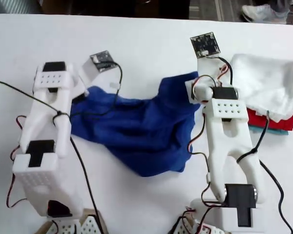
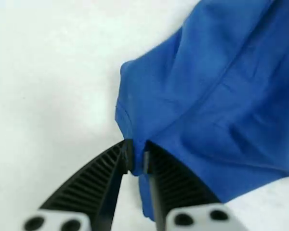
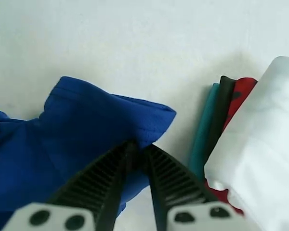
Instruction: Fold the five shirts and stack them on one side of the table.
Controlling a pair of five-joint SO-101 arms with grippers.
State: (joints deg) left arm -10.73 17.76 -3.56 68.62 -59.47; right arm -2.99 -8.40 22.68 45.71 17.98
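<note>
white shirt [image 1: 268, 83] cut off at edge, hides most of red shirt [image 1: 273, 122] beneath.

1. Crumpled blue cloth shirt [image 1: 141, 129] across the middle of the flat white table [image 1: 151, 44].
2. Left gripper [image 1: 82, 99] at the shirt's end nearer the left arm; right gripper [image 1: 194, 92] at the raised opposite corner.
3. Just beside the right arm, a stack: folded white cloth shirt [image 1: 268, 83] on top, folded red garment [image 1: 271, 121] beneath, thin teal cloth edge [image 1: 258, 129] lowest.

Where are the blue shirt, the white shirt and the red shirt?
blue shirt [image 1: 136, 126], high view, middle of the crumpled cloth.
white shirt [image 1: 268, 80], high view, its top face.
red shirt [image 1: 258, 119], high view, edge under the white one.
</note>
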